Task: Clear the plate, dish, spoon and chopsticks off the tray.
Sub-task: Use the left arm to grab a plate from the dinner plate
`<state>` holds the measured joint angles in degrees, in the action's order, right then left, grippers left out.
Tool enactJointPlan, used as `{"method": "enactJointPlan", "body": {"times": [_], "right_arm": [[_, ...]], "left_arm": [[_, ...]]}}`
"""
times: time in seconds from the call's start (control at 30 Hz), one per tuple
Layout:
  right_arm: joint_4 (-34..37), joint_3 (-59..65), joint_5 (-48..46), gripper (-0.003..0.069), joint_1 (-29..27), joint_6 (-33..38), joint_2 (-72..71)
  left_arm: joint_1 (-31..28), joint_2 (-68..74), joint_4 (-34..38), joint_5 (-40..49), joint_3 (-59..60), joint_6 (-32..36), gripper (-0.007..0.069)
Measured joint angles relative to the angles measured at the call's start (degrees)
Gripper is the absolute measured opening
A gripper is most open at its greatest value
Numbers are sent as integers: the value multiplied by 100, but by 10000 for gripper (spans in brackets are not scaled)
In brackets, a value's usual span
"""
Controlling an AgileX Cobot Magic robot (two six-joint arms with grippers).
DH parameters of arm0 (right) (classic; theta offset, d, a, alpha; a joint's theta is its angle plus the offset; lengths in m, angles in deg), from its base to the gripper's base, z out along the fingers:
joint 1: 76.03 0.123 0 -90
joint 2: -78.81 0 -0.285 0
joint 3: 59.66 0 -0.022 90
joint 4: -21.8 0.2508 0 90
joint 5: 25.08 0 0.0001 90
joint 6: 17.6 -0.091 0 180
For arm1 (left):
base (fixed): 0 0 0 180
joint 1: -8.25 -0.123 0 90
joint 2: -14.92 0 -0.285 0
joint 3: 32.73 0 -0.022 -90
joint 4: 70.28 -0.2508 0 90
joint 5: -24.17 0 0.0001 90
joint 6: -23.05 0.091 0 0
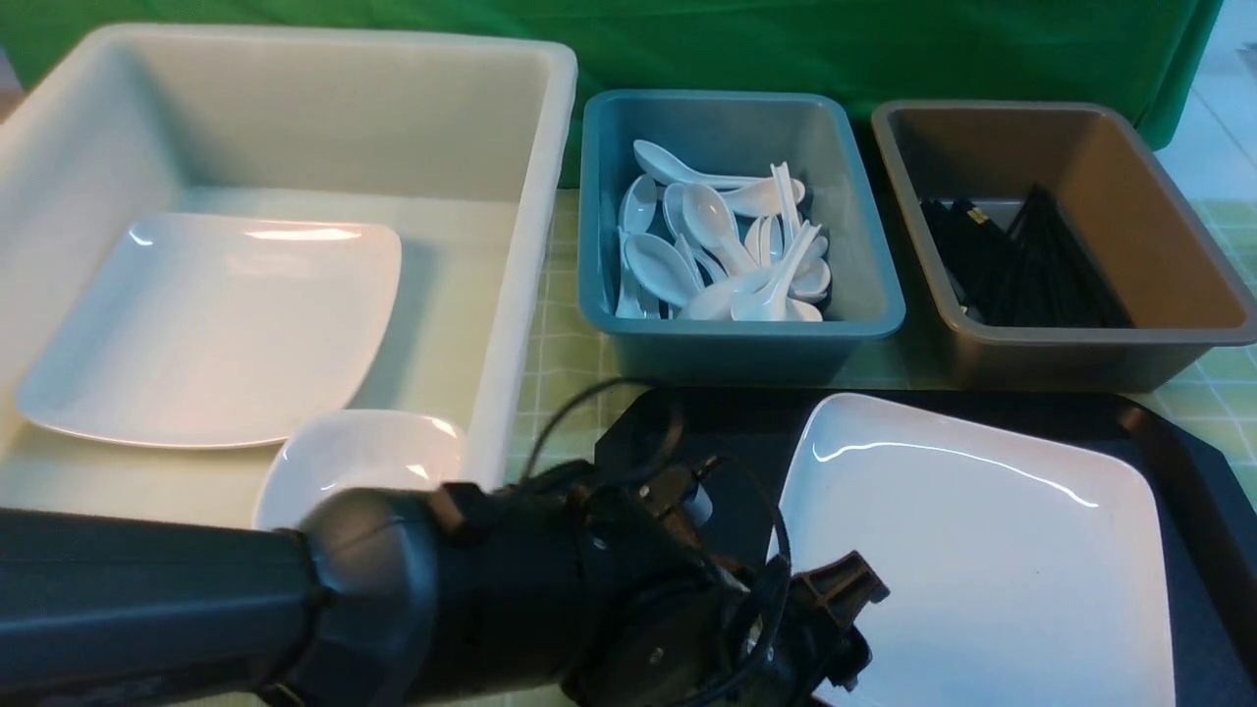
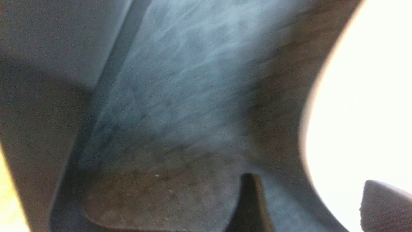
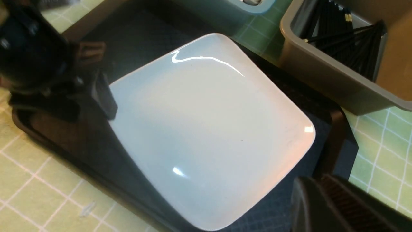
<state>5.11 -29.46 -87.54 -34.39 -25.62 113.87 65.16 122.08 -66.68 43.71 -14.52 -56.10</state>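
Front view: a large white square plate [image 1: 982,560] lies flat and face up on a black tray [image 1: 1193,486] at the near right of the bench [image 1: 560,339]. Being square, it has no long axis. It sits slightly askew to the tray's rim, with one corner aimed at a blue tub [image 1: 592,245] of white spoons [image 1: 717,255]. A brown tub [image 1: 1178,245] beside that holds black chopsticks [image 1: 1031,265]. At far left a deep white tub [image 1: 530,196] holds a matching plate [image 1: 216,324] and a small dish [image 1: 363,462], so the plate on the tray looks like the last piece to clear. The left claw [image 1: 840,614] hangs low at the plate's left edge, probably to catch its rim for lifting. Left wrist view: blurred and very close, it shows two fingers [image 2: 251,199] spread apart over the tray with nothing pinched. The plate's bright edge runs between them. Right wrist view: seen from above, the plate covers most of the tray, and the left claw [image 3: 96,93] touches or nearly touches its edge. The right claw [image 3: 338,206] hovers off the opposite corner, its fingers seemingly pressed together and empty.
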Motion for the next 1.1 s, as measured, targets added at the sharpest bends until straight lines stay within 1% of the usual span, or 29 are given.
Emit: {"method": "enactJointPlan", "body": {"times": [0.03, 0.1, 0.13, 0.2, 0.23, 0.33, 0.47, 0.5, 0.53, 0.6, 0.63, 0.77, 0.97, 1.1], "right_arm": [[5, 0, 0, 44, 0, 0, 0], [5, 0, -3, 46, 0, 0, 0], [5, 0, -3, 47, 0, 0, 0], [5, 0, -3, 48, 0, 5, 0], [5, 0, -3, 48, 0, 5, 0], [18, 0, -7, 50, 0, 5, 0], [28, 0, -9, 50, 0, 5, 0], [28, 0, -9, 50, 0, 5, 0], [28, 0, -26, 50, 0, 0, 0], [43, 0, -41, 50, 0, 0, 0], [48, 0, -51, 50, 0, -7, 0], [64, 0, -62, 50, 0, -7, 0], [66, 0, -64, 50, 0, -7, 0], [70, 0, -64, 50, 0, -2, 0]], "left_arm": [[-82, -188, 0, 16, 0, 234, 470], [-216, -373, 0, 30, 0, 555, 493], [-231, -401, -8, 30, 0, 588, 495], [-446, -455, -6, 30, 0, 1054, 497], [-457, -455, -6, 30, 0, 1086, 497], [-552, -321, 92, 18, 0, 1714, 497], [-613, -49, 481, -47, 0, 2445, 496], [-621, -18, 532, -46, 0, 2531, 495], [-673, 110, 751, -52, -6, 2924, 494], [-687, 274, 1027, -109, -6, 3319, 494], [-693, 359, 1254, -207, -6, 3632, 493], [-693, 540, 1743, -525, -17, 4260, 487], [-693, 753, 1917, -692, -238, 4603, 451], [-693, 914, 2025, -710, -422, 4686, 421]]}}
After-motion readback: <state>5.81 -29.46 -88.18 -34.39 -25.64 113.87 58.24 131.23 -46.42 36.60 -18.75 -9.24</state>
